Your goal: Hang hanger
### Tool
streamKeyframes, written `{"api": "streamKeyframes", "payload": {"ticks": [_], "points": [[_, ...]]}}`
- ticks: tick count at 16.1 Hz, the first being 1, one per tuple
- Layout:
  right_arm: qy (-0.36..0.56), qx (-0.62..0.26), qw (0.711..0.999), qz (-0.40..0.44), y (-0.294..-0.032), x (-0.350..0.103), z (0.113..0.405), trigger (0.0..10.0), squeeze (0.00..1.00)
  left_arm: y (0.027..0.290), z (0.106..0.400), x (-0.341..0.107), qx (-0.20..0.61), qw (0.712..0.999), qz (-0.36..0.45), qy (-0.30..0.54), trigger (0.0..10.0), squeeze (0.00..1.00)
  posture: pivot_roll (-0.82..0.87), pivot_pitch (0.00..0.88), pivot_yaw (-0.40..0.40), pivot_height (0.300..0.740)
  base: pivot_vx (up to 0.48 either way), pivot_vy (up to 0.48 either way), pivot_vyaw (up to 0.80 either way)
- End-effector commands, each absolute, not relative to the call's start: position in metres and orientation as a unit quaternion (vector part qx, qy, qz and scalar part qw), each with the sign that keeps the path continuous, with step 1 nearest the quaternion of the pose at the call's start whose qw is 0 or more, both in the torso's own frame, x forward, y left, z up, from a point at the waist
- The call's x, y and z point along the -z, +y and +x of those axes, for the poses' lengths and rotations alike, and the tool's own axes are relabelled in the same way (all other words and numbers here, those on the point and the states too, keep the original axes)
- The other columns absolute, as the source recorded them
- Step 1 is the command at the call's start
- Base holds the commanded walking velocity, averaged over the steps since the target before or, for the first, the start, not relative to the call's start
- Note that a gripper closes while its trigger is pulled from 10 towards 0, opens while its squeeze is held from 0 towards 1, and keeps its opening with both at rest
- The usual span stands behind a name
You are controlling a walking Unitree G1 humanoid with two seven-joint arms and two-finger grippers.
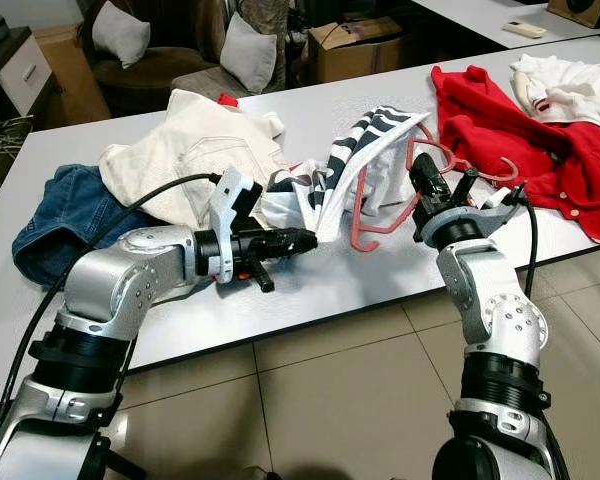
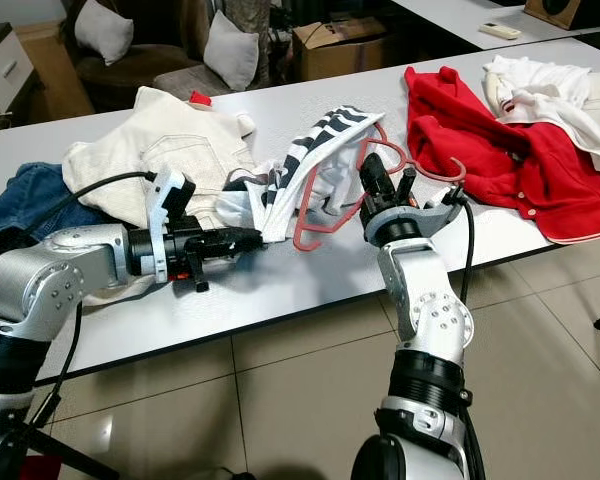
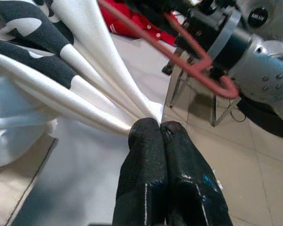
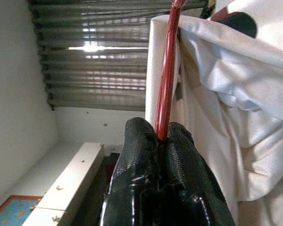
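A black-and-white striped garment (image 1: 355, 150) lies bunched at the middle of the white table (image 1: 380, 290), with a red hanger (image 1: 358, 218) threaded partly into it. My left gripper (image 1: 310, 238) is shut on the garment's pale edge (image 3: 108, 108), pulling the cloth taut. The right gripper (image 1: 420, 178) points up from the table's near edge and is shut on the hanger's thin red bar (image 4: 169, 70), beside the white cloth (image 4: 226, 94). The hanger's hook (image 1: 500, 175) curls out toward the red garment.
Cream trousers (image 1: 195, 140) and blue jeans (image 1: 65, 215) lie heaped on the table's left. A red garment (image 1: 520, 130) and white clothes (image 1: 570, 85) cover the right end. Beyond the table are a cardboard box (image 1: 355, 45) and cushions (image 1: 248, 50). Tiled floor (image 1: 330, 400) lies below.
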State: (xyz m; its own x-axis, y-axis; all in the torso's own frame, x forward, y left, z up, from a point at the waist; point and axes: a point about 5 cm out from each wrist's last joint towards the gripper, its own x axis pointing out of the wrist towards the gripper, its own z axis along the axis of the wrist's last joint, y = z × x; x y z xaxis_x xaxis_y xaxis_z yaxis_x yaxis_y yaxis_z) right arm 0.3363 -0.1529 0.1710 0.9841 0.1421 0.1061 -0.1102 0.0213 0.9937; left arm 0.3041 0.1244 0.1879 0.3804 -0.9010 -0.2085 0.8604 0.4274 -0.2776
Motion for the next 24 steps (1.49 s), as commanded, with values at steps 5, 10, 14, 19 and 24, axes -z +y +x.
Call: {"api": "streamKeyframes", "payload": {"ticks": [5, 10, 14, 19, 24], "points": [[-0.019, -0.069, 0.739, 0.670, -0.167, -0.180, 0.345, 10.0, 0.00, 0.130, 0.302, -0.198, 0.549, 0.811, -0.141, 0.148, 0.0, 0.00, -0.16, 0.000, 0.083, 0.740, 0.000, 0.000, 0.00], [-0.012, -0.091, 0.758, 0.646, -0.166, -0.184, 0.347, 10.0, 0.00, 0.129, 0.301, -0.194, 0.541, 0.819, -0.118, 0.149, 0.0, 0.00, -0.16, 0.000, 0.079, 0.740, 0.000, 0.000, 0.00], [0.038, -0.179, 0.825, 0.534, -0.147, -0.188, 0.331, 10.0, 0.00, 0.141, 0.320, -0.197, 0.440, 0.893, -0.067, 0.067, 0.0, 0.00, -0.17, 0.000, 0.082, 0.740, 0.000, 0.000, 0.00], [0.070, -0.217, 0.913, 0.340, -0.166, -0.181, 0.280, 10.0, 0.00, 0.182, 0.327, -0.169, 0.208, 0.977, 0.027, 0.045, 10.0, 0.00, -0.19, 0.000, 0.087, 0.740, 0.000, 0.000, 0.00], [0.042, -0.068, 0.975, 0.208, -0.197, -0.157, 0.264, 10.0, 0.00, 0.147, 0.305, -0.129, 0.187, 0.977, -0.084, 0.065, 10.0, 0.00, -0.21, 0.000, 0.115, 0.740, 0.000, 0.000, 0.00]]}}
